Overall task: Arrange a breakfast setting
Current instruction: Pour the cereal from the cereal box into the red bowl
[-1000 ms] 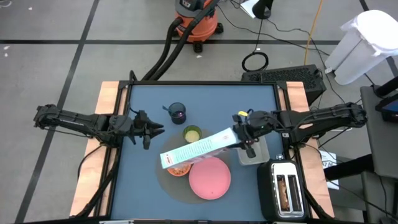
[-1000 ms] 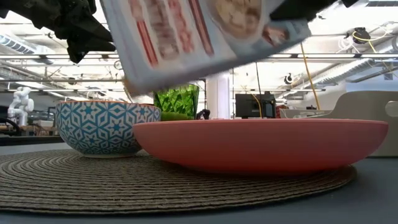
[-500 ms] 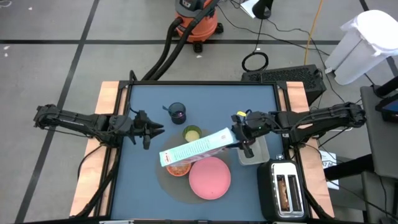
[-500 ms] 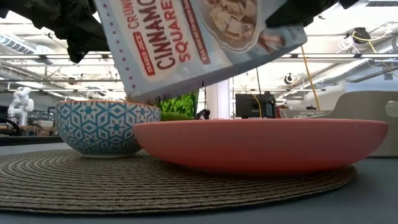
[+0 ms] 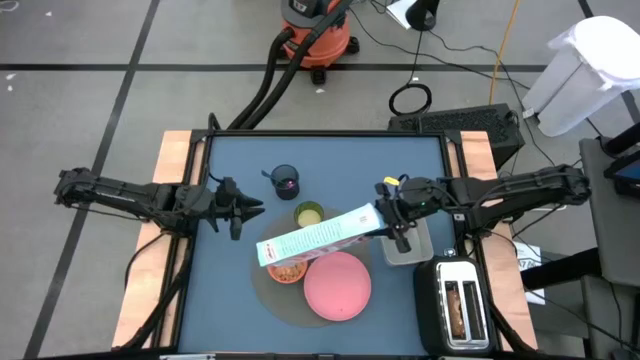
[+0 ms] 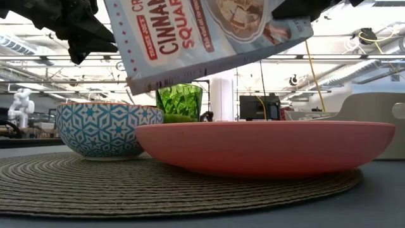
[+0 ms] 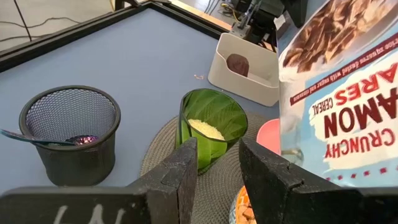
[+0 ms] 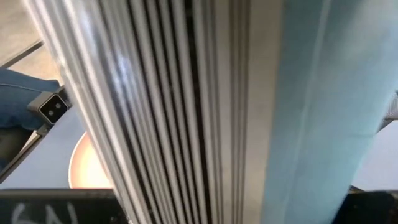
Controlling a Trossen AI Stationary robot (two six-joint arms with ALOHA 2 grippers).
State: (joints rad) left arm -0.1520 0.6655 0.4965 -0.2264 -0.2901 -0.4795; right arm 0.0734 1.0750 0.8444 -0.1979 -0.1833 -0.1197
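Observation:
My right gripper [image 5: 388, 226] is shut on the cereal box [image 5: 320, 238], which slants down over the small bowl [image 5: 287, 270] holding cereal. Bowl and pink plate [image 5: 337, 285] rest on the round grey mat [image 5: 275, 300]. The green cup [image 7: 208, 127] stands at the mat's far edge. Beyond it, the dark mug [image 7: 68, 134] holds the purple spoon [image 7: 37, 138]. The dark red fruit [image 7: 238, 63] lies in the white tub [image 7: 249, 81]. My left gripper [image 7: 217, 171] hangs open left of the cup, nothing between its fingers. My right gripper holds the cereal box by its right, higher end [image 5: 374, 222], coming at it from the table's right and slanting a little down. The box itself hides the fingers' exact place. The box is lifted clear and tilted, its lower end [image 6: 136, 82] above the bowl.
A black toaster [image 5: 460, 300] with a toast slice [image 5: 457, 310] in a slot stands at the near right corner, just near of the tub. The blue tabletop [image 5: 330, 160] lies bare along the far side and the left near corner.
The cereal box's lower end has dipped a little toward the bowl and come back up, still in my right gripper's hold.

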